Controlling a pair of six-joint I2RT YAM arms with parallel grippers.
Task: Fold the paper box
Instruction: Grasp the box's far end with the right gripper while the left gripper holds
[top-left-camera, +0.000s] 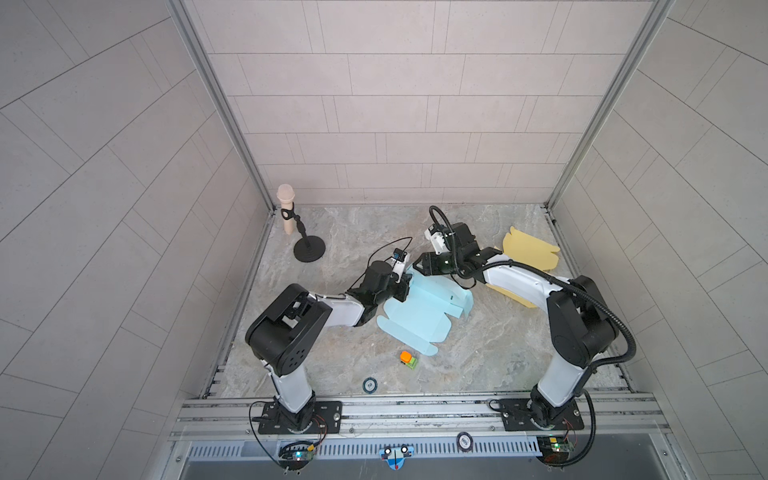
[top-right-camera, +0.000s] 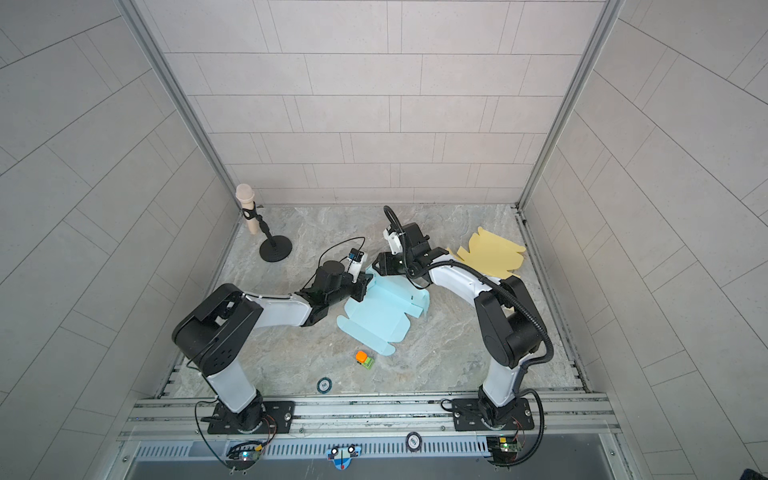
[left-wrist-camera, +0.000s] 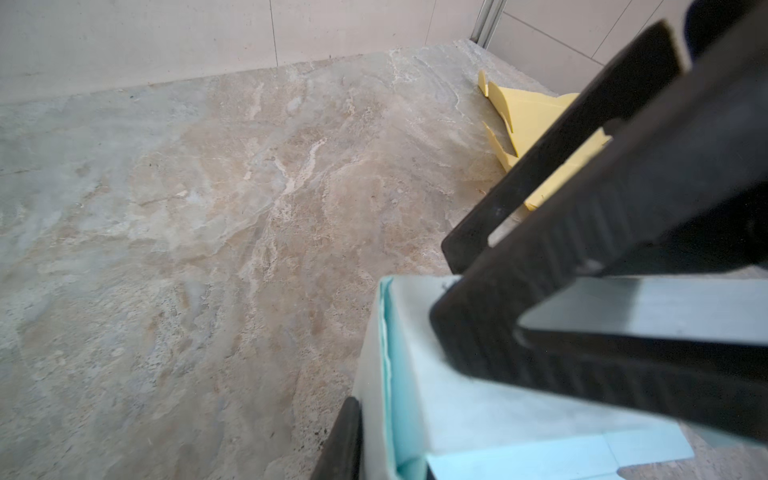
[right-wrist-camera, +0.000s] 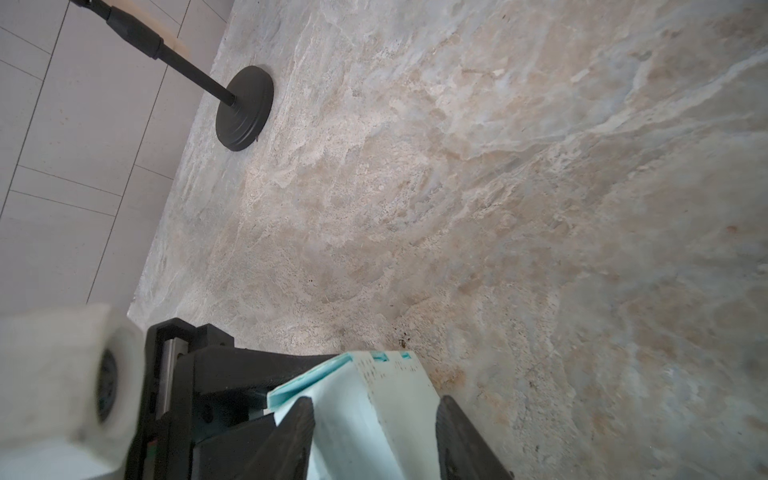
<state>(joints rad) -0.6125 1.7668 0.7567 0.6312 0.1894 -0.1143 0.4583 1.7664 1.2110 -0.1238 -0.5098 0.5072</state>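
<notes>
Blue paper box (top-left-camera: 419, 316) is lying ctr frame on table (top-left-camera: 498, 353), upper-left wall raised. L gripper (top-left-camera: 406, 286) is pinching that wall, nearly closed. R gripper (top-left-camera: 417, 266) is straddling wall end, jaws half open.

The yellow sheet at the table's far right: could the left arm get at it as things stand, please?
Probably not: the left gripper is clamped on the blue paper box, and the right arm lies across the way to the yellow sheet.

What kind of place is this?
Probably a robot test booth, not a home: a left arm and right arm bolted to a metal rail, plain panel walls around a marble-look table, and a microphone on a stand.
</notes>
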